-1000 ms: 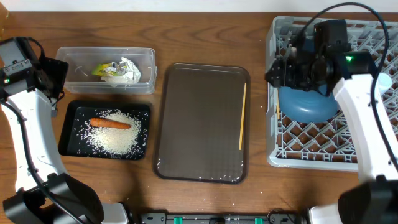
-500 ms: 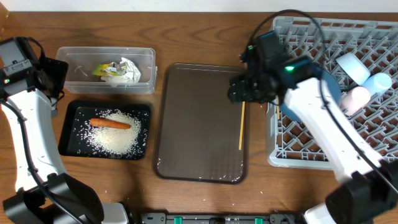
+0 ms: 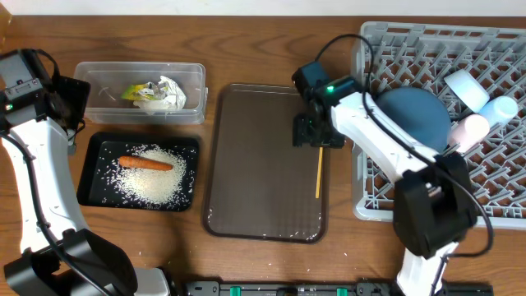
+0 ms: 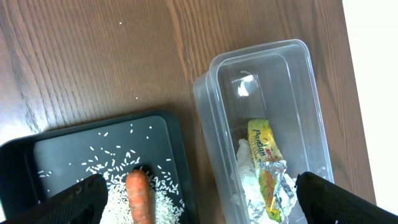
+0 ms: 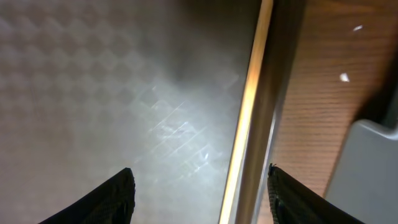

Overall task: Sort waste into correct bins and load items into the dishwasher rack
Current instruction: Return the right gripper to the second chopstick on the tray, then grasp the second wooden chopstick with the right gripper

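Note:
One thin wooden chopstick (image 3: 319, 168) lies along the right side of the dark brown serving tray (image 3: 263, 164). My right gripper (image 3: 316, 131) hangs low over its upper end, open, with the chopstick (image 5: 249, 112) running between the two fingers and untouched. The blue bowl (image 3: 415, 115) rests upside down in the grey dishwasher rack (image 3: 360, 205), with a light-blue cup (image 3: 500, 107) and a white cup (image 3: 462, 82) to its right. My left gripper (image 4: 208, 202) stays open and empty above the clear tub (image 4: 211, 106) and the black tray (image 4: 62, 149).
The clear tub (image 3: 140, 74) holds crumpled tissue (image 3: 168, 92) and a yellow-green wrapper (image 3: 136, 92). Rice (image 3: 156, 181) and a carrot (image 3: 145, 163) lie in the black tray (image 3: 94, 148). A pale pink cup (image 3: 464, 129) also sits in the rack.
My right arm left the bowl in the rack and swung left and down to the chopstick on the brown tray, its jaws narrowing a little. The left arm has not moved.

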`<state>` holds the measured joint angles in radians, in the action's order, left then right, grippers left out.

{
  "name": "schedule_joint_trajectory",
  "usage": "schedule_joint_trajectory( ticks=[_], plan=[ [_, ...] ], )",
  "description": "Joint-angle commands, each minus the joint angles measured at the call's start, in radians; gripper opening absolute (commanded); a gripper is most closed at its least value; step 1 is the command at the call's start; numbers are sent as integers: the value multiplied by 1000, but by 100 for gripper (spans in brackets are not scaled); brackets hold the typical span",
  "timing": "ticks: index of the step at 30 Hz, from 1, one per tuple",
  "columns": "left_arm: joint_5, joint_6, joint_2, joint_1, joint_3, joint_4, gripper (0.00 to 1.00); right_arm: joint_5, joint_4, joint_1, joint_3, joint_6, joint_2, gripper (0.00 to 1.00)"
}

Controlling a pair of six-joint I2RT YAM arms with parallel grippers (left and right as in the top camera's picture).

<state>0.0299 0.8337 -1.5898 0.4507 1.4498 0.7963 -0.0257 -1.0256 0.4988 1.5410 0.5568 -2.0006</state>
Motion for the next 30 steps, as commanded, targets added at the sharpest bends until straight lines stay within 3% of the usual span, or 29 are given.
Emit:
schedule_joint_trajectory(
  ticks=[1, 19, 22, 27, 30],
  plan=[
    [8, -10, 2, 4, 11, 1, 99, 8, 6, 2, -1, 27, -52, 65],
    [8, -9, 2, 4, 11, 0, 99, -8, 48, 7, -36, 42, -129, 61],
    [8, -10, 2, 4, 11, 0, 99, -8, 72, 8, -63, 42, -129, 46],
    [8, -9, 2, 4, 11, 0, 98, -9, 80, 18, -73, 60, -128, 1],
    [8, -10, 2, 4, 11, 0, 98, -11, 82, 25, -65, 59, -120, 1]
  ],
)
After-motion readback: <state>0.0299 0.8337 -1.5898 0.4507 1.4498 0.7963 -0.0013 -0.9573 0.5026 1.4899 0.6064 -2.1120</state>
